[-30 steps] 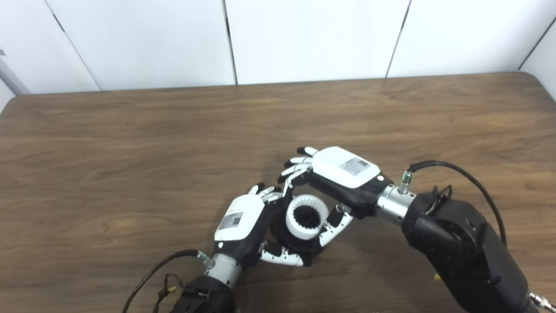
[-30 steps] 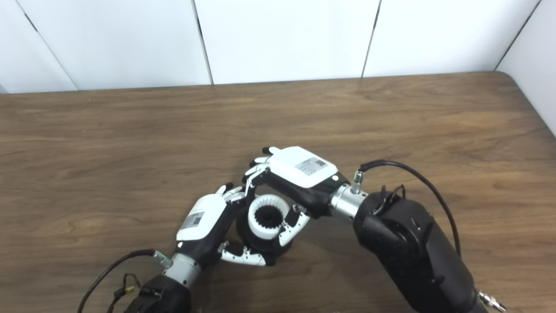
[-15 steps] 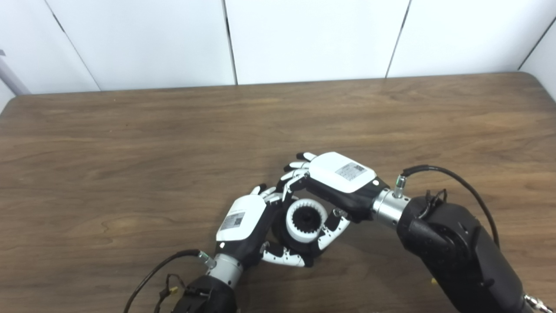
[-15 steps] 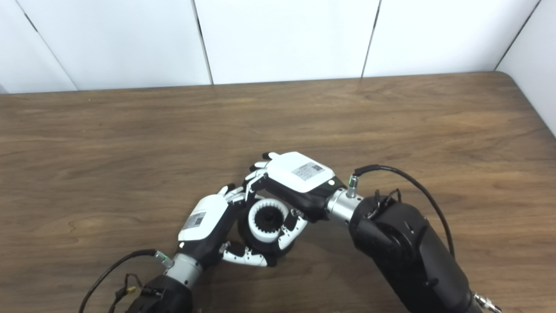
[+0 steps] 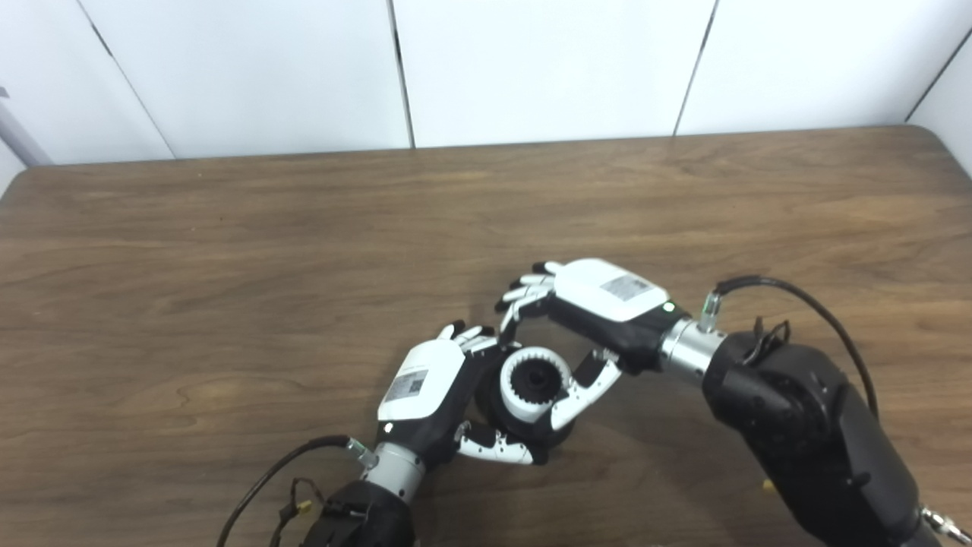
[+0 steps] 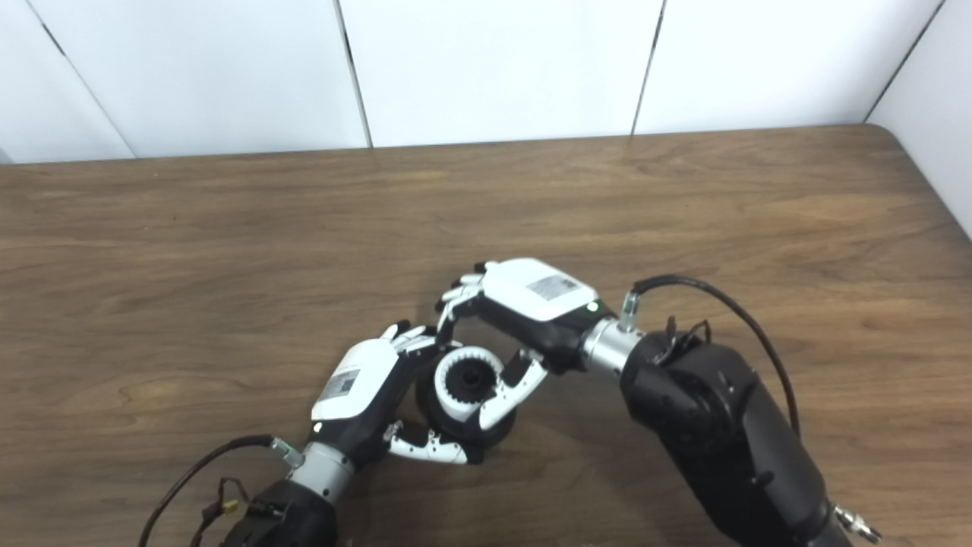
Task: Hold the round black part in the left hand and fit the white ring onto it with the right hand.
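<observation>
left hand grips the black part from its left side. white ring sits on the part. right hand arches over the ring, fingers spread, thumb just beside it; contact cannot be told.

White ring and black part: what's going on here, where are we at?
The left robot hand is wrapped around the round black part, holding it low over the wooden table. The toothed white ring sits on top of the black part, with a black hub showing through its middle. The right robot hand arches over the ring, thumb against its right side and fingers at its far side. Whether the ring is fully seated cannot be told.
</observation>
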Controlling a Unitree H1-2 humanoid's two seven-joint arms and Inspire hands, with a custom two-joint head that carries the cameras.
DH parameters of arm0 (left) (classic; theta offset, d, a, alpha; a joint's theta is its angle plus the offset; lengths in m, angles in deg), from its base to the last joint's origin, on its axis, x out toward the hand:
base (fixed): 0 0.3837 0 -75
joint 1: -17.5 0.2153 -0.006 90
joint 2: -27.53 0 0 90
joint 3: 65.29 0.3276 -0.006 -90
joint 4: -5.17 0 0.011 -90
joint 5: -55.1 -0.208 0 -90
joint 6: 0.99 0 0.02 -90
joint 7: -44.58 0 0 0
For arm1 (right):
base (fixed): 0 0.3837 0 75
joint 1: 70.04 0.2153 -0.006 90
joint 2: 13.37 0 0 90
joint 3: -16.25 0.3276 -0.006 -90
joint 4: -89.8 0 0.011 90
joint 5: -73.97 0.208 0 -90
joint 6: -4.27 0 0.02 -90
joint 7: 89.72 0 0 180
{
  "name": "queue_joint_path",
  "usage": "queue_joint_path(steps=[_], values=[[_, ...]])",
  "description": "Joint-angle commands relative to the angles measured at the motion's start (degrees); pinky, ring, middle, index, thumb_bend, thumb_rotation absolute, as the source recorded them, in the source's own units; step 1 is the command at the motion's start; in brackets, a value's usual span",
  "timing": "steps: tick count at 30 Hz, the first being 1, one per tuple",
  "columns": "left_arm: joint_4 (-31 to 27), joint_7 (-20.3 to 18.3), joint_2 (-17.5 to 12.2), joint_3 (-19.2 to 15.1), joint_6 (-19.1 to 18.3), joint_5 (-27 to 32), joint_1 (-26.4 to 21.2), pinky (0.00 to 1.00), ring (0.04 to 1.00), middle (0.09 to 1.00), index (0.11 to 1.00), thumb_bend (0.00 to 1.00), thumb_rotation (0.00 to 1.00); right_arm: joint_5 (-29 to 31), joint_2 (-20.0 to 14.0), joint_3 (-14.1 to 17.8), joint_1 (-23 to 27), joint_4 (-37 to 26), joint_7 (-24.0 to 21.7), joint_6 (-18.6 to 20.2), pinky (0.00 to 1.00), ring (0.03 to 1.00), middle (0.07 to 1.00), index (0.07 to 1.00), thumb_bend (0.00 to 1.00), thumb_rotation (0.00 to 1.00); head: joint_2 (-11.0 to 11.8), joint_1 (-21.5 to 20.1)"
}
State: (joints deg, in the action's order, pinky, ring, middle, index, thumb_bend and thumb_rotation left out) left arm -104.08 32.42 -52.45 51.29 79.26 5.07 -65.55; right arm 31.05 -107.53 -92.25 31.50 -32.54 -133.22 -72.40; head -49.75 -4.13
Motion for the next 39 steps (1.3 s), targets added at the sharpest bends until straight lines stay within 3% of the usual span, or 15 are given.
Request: queue_joint_path(steps=[1,11,24,26,28,39], values=[[-1.2,-0.6,0.3,0.4,0.2,-0.5,-1.0,1.0,0.899,0.79,0.482,0.52,0.06,1.4,0.4,1.7,3.7,-3.4,0.1,1.2,1.0,0.939,0.869,0.752,1.0,0.44,0.0,0.0],[-0.7,-0.4,0.2,0.4,0.1,-0.5,-1.1,1.0,0.898,0.782,0.481,0.52,0.06,4.1,-1.3,3.9,7.9,-7.3,-3.0,6.8,0.96,0.953,0.892,0.768,1.0,0.48,0.2,0.0],[-0.7,0.0,-1.0,0.4,0.0,-3.5,-1.4,1.0,0.869,0.776,0.49,0.52,0.08,4.3,-2.8,4.6,7.7,-8.7,-3.4,9.7,0.95,0.941,0.886,0.758,1.0,0.44,0.4,-0.4],[-0.8,-0.6,-1.3,0.6,-0.2,-4.5,-1.6,1.0,0.87,0.808,0.636,0.85,0.25,4.2,-2.9,4.7,7.4,-8.8,-3.0,9.8,0.95,0.943,0.888,0.758,1.0,0.44,0.4,-0.4],[-1.1,-1.8,-1.5,0.7,-0.9,-5.3,-1.7,1.0,0.881,0.836,0.706,0.96,0.31,4.2,-2.9,4.9,7.2,-8.8,-2.6,9.8,0.95,0.942,0.887,0.757,1.0,0.44,0.4,-0.4],[-4.6,-12.5,-1.5,0.5,-5.2,-9.3,-3.2,1.0,0.957,0.945,0.905,1.0,0.42,3.8,-2.6,5.3,6.9,-8.4,-2.0,9.5,0.95,0.951,0.892,0.757,1.0,0.45,0.7,0.0]])
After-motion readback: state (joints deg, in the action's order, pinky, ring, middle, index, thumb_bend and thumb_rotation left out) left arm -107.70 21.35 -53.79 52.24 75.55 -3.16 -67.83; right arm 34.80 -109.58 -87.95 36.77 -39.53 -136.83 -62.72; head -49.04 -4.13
